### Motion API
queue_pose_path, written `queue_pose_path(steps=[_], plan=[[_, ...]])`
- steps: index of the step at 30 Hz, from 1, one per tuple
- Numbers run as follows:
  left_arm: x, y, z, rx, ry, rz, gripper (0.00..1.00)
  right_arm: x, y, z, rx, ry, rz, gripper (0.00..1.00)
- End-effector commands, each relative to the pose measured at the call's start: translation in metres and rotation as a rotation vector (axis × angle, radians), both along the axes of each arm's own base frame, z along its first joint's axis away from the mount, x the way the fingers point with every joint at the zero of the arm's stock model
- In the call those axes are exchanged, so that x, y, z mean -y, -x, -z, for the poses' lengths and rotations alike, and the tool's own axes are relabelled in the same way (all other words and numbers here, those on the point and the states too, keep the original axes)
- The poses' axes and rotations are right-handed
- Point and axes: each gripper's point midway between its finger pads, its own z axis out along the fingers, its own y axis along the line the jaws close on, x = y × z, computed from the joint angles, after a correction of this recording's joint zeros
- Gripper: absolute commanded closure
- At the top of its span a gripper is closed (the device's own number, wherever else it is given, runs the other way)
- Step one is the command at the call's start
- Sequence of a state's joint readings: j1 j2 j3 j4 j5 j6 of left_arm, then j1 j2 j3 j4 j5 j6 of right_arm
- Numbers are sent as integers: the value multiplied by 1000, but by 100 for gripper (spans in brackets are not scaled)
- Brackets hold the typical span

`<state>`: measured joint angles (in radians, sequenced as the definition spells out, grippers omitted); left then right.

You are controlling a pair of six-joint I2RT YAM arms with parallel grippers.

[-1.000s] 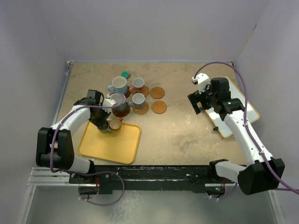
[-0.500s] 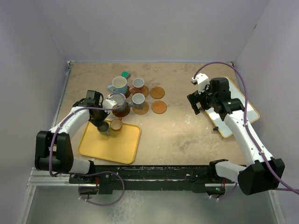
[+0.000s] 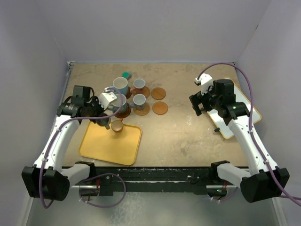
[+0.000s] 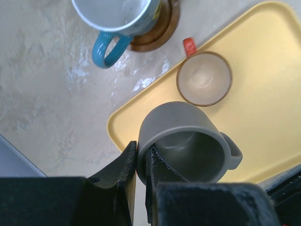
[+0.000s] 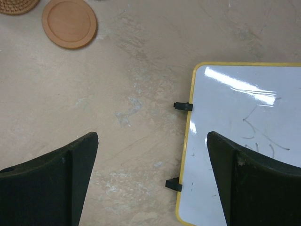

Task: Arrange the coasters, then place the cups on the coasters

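With the left fingers pinched on the wall of the grey-olive cup at the yellow tray corner, lift straight, carry it level past the orange cup, and centre it on a bare coaster, while the right fingers stand wide.

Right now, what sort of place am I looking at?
Probably a robotics lab test cell: a left arm and right arm bolted at a walled-in table, with mugs and coasters staged as props.
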<state>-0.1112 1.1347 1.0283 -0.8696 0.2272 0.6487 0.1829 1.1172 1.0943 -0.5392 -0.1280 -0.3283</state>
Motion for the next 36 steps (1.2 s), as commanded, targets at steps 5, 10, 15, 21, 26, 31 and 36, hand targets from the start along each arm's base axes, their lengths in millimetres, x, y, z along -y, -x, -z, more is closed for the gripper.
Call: queue_pose_path(steps=[5, 10, 15, 21, 26, 31, 36], plan=[[48, 18, -48, 80, 138, 314, 97, -14, 2, -32, 76, -77, -45, 0], [73, 29, -44, 74, 125, 452, 97, -15, 4, -36, 85, -85, -52, 0], [96, 38, -29, 46, 102, 586, 97, -14, 5, -38, 93, -86, -50, 0], [113, 47, 1, -50, 70, 765, 97, -13, 3, -35, 87, -79, -41, 0], [128, 49, 25, -107, 22, 889, 97, -9, 1, -31, 81, -62, -27, 0], [141, 45, 43, -134, -20, 971, 97, -9, 0, -30, 78, -59, -23, 0], [164, 40, 47, -141, -15, 1040, 97, -7, -1, -30, 81, -55, -16, 0]])
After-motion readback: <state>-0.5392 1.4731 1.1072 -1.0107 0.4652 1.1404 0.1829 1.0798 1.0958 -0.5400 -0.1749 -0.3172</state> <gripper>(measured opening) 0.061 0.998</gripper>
